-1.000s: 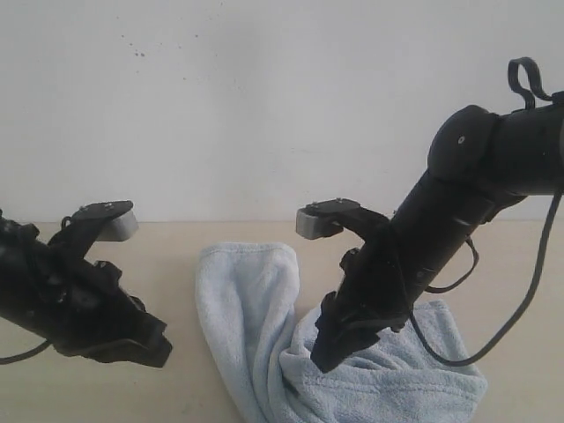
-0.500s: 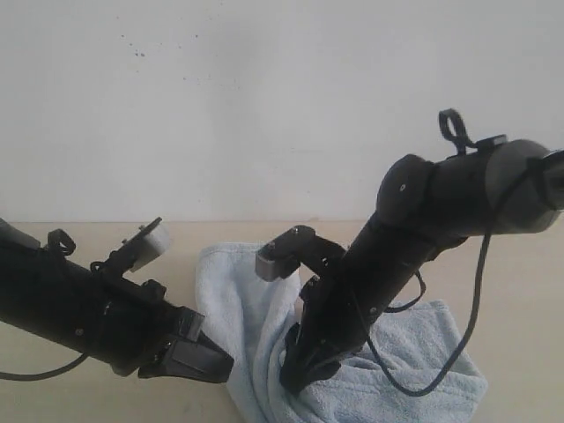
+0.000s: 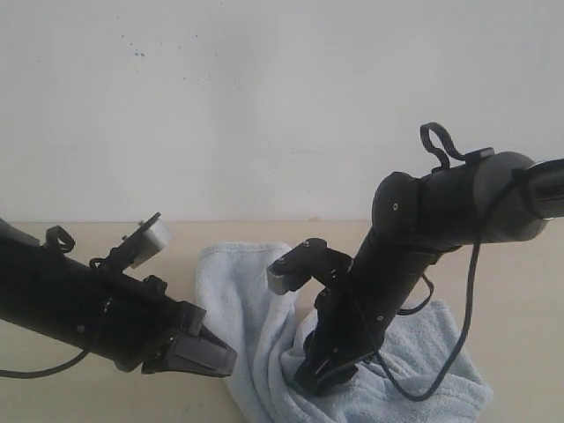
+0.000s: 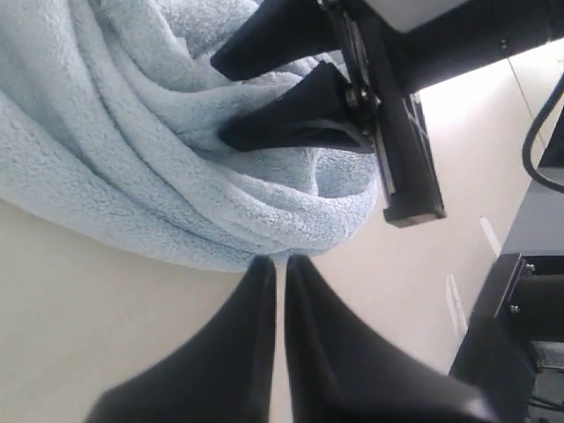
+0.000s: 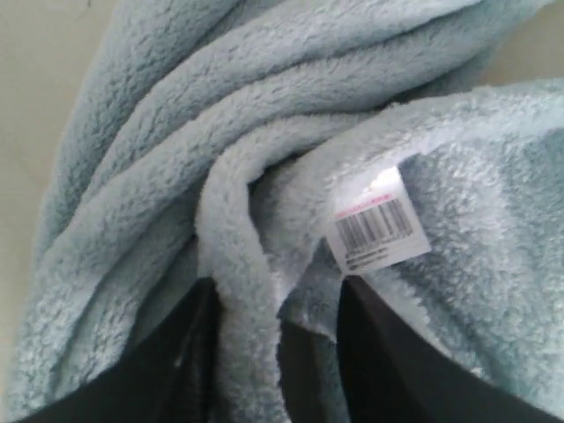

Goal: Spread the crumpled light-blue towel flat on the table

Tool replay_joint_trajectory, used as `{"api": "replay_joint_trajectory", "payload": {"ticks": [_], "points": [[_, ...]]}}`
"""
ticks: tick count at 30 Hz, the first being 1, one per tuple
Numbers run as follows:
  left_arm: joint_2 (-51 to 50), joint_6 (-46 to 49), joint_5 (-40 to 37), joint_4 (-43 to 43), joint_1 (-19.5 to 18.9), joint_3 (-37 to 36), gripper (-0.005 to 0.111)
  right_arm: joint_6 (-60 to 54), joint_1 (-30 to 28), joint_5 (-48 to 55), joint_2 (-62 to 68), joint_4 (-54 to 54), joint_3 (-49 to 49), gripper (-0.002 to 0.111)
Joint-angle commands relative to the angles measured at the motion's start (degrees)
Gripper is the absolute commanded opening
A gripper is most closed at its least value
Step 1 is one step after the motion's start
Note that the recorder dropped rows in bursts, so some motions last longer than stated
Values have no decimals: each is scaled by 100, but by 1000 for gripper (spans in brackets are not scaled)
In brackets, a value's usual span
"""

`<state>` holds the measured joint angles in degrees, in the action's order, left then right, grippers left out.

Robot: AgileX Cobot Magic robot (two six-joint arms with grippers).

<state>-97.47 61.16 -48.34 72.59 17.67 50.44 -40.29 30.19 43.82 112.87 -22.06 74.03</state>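
Looking at the towel (image 3: 238, 282) bunched in thick folds on the table (image 3: 520, 273), low and middle in the exterior view. Got the right gripper (image 5: 278, 304) dug into the heap, jaws apart around one fold next to the white barcode label (image 5: 379, 225), not clamped. Got the left gripper (image 4: 278, 260) pinched together, empty, tips just beside the towel's edge.

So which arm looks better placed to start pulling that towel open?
Probably the right tool: it straddles a fold of the towel beside the white label, jaws apart, ready to pinch. The left tool is shut, tips only at the towel's edge, gripping nothing.
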Motion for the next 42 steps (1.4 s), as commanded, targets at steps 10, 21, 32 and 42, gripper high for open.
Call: {"api": "replay_joint_trajectory", "payload": {"ticks": [10, 21, 32, 42], "points": [[658, 1156, 1001, -1285, 26, 9, 4, 905, 5, 1617, -912, -94, 197, 0], [2660, 1091, 1303, -1516, 26, -56, 4, 1026, 5, 2520, -3072, 42, 252, 0], [3267, 1028, 3108, -1404, 26, -1082, 4, 1051, 181, 2614, -2859, -291, 218, 0], [2267, 4841, 409, 220, 436, -1019, 21, 680, 863, 2614, -1651, -291, -750, 0]]}}
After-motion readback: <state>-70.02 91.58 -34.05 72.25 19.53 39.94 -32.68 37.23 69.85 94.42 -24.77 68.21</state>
